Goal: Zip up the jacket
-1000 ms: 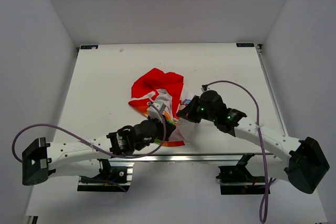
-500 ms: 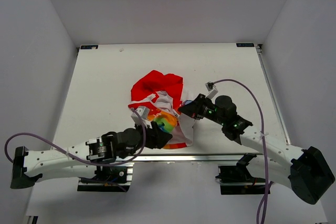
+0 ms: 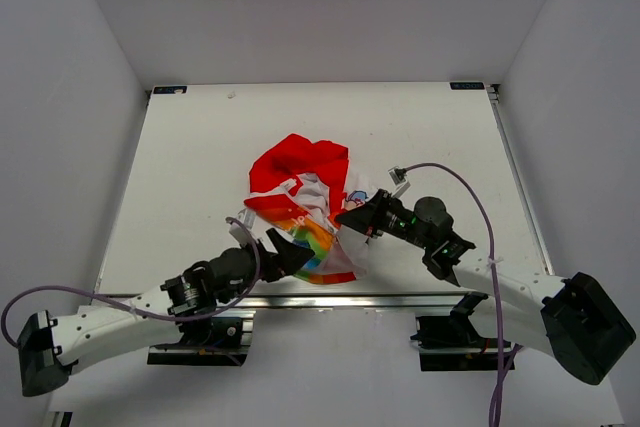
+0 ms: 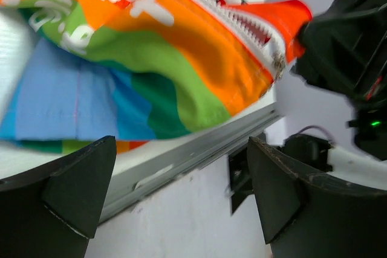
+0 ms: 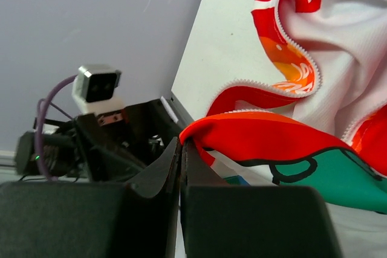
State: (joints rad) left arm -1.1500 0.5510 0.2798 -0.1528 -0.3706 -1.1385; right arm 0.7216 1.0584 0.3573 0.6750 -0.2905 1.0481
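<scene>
Small child's hooded zip jacket (image 3: 300, 197), soft fabric, lies bunched and unzipped near the centre of the flat white desk (image 3: 190, 167). Red hood (image 3: 300, 159) points to 12 o'clock; hem points to 6 o'clock, close to the near edge. Rainbow half (image 4: 151, 70) is on the 9 o'clock side, white printed half (image 5: 344, 46) on the 3 o'clock side.

Right pincer (image 3: 347, 217) sits at 4 o'clock of the jacket, fingers pressed together, pinching the orange zip-edged corner of the rainbow half, which seems raised a little off the desk. Left pincer (image 3: 290, 247) is at 7 o'clock, fingers spread wide with nothing between them, just off the rainbow hem. Touching or not, can't tell.

Step in hand, judged: get a second hold on the rainbow side's bottom corner so both zip ends can meet.
- Aim the left pincer at the corner where the white zipper teeth (image 4: 245, 25) end, at 2 o'clock in the left wrist view. Avoid mid-panel, where loose cloth would likely just stretch.
- Close on hem and zip tape together.
- Right pincer should hold its corner taut and low so the two ends line up side by side.

Risks: a pull toward 6 o'clock could drag the jacket over the desk edge, and twisted tape could block the pin. Slider not made out in these views.
</scene>
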